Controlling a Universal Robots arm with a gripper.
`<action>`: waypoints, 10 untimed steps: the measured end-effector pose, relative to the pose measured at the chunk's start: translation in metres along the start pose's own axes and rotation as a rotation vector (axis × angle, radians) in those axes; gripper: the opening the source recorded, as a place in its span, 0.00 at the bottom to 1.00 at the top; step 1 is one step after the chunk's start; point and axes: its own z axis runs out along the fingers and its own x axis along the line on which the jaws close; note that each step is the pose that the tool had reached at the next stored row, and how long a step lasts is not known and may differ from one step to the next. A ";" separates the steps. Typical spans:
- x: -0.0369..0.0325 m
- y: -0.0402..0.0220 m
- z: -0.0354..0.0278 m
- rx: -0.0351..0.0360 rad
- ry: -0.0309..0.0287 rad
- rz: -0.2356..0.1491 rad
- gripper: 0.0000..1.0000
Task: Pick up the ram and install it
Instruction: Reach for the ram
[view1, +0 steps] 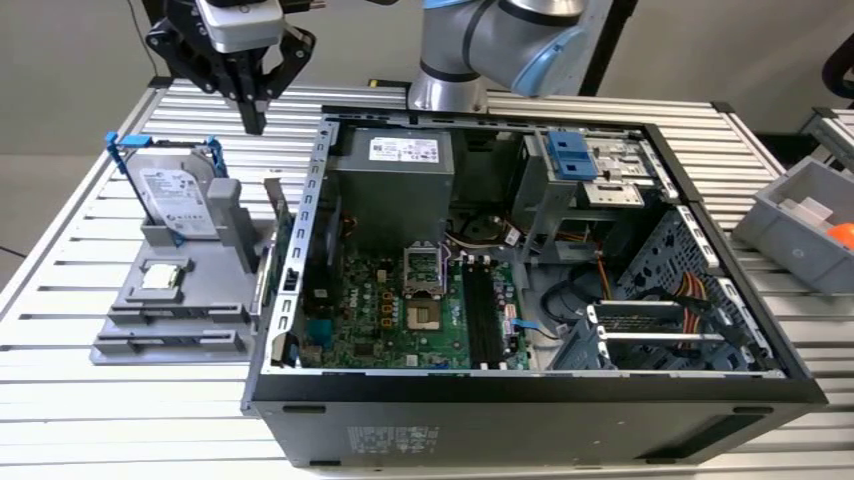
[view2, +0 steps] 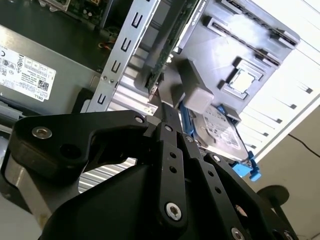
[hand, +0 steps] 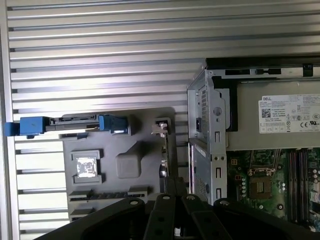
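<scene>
Exterior view: gripper (view1: 251, 115) hangs at the upper left of the frame, above the gray parts holder (view1: 160, 345).
Grip: fingers pressed together, grasping nothing.
Task part: ram (view1: 276, 205) stands on edge in the holder, left of centre, in the long slots at its front.

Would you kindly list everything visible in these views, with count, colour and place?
computer case: one, black, open, mid-table
motherboard: one, green, inside the case
power supply: one, grey, inside the case
fixture: one, grey, beside the case
hard drive: one, silver, blue-framed, upright on fixture
chip: one, silver, flat on the fixture
ram: two, dark, in the fixture's long front slots
expansion card: one, green, on edge in the fixture
bin: one, grey, exterior view's right
table: one, silver, slatted
arm: one, grey and blue, behind the case
gripper: one, black, shut, empty, above the fixture
</scene>
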 end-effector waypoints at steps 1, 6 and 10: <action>0.0001 0.0000 0.0000 0.0001 0.0004 0.000 0.00; 0.0009 0.0001 0.0000 0.0001 0.0011 0.000 0.00; 0.0014 0.0004 0.0001 0.0001 0.0014 0.000 0.00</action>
